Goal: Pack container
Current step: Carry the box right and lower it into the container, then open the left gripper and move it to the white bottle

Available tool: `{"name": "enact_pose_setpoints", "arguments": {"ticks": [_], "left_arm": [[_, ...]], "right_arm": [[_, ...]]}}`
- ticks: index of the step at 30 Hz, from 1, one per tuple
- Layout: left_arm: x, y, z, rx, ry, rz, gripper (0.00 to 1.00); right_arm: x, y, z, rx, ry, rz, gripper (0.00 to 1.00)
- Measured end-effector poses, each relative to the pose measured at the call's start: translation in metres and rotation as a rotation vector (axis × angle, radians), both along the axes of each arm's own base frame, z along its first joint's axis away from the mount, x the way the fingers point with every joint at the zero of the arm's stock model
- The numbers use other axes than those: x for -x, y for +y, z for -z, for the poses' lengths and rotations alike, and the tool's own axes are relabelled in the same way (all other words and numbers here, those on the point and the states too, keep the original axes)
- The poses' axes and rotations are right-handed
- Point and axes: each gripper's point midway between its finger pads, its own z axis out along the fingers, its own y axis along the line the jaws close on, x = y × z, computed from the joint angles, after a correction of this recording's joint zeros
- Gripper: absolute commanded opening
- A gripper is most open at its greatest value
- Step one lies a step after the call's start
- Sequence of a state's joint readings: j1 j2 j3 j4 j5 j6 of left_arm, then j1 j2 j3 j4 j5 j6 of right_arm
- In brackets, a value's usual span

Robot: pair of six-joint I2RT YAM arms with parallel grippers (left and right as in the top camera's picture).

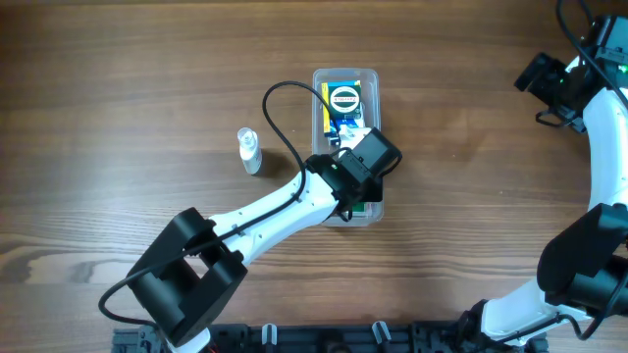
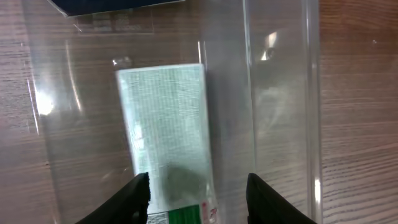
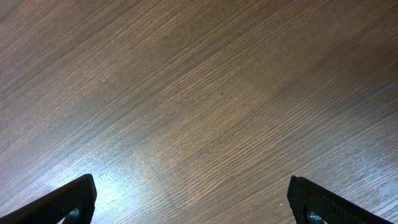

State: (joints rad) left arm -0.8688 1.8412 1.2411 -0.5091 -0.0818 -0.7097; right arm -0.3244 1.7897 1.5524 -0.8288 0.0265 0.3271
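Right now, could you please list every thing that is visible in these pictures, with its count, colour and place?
container: one, clear, table centre, under the left arm's wrist.
labelled box: one, yellow and blue with a round black-and-white label, far end of the container.
white box: one, white with a green end, lying inside the container.
small bottle: one, white, on the table left of the container.
table: one, brown wood.
left gripper: one, black, open, over the white box.
right gripper: one, black, open, above bare table, far right.
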Motion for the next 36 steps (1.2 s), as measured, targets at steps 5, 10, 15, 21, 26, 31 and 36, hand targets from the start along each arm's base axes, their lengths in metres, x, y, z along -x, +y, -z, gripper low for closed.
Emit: {"name": "enact_pose_setpoints", "arguments": {"ticks": [5, 10, 15, 21, 26, 31, 36], "left_arm": [[0.0, 0.0, 0.0, 0.0, 0.0, 0.0, 0.58], [-0.005, -0.004, -0.003, 0.017, -0.024, -0.003, 0.6], [-0.019, 0.001, -0.013, 0.021, -0.075, 0.002, 0.63], [-0.051, 0.05, -0.087, 0.052, -0.214, -0.103, 1.0], [-0.05, 0.101, -0.129, 0.02, -0.254, -0.165, 1.0], [-0.055, 0.126, -0.149, -0.042, -0.325, -0.102, 1.0], [-0.055, 0.167, -0.136, -0.177, -0.276, -0.065, 0.98]], "right_arm": [[0.0, 0.0, 0.0, 0.0, 0.0, 0.0, 1.0], [0.0, 0.0, 0.0, 0.0, 0.0, 0.0, 1.0], [0.0, 0.0, 0.0, 0.0, 0.0, 0.0, 1.0], [0.0, 0.0, 0.0, 0.0, 0.0, 0.0, 1.0], [0.0, 0.0, 0.0, 0.0, 0.0, 0.0, 1.0], [0.0, 0.0, 0.0, 0.0, 0.0, 0.0, 1.0], [0.0, 0.0, 0.0, 0.0, 0.0, 0.0, 1.0]]}}
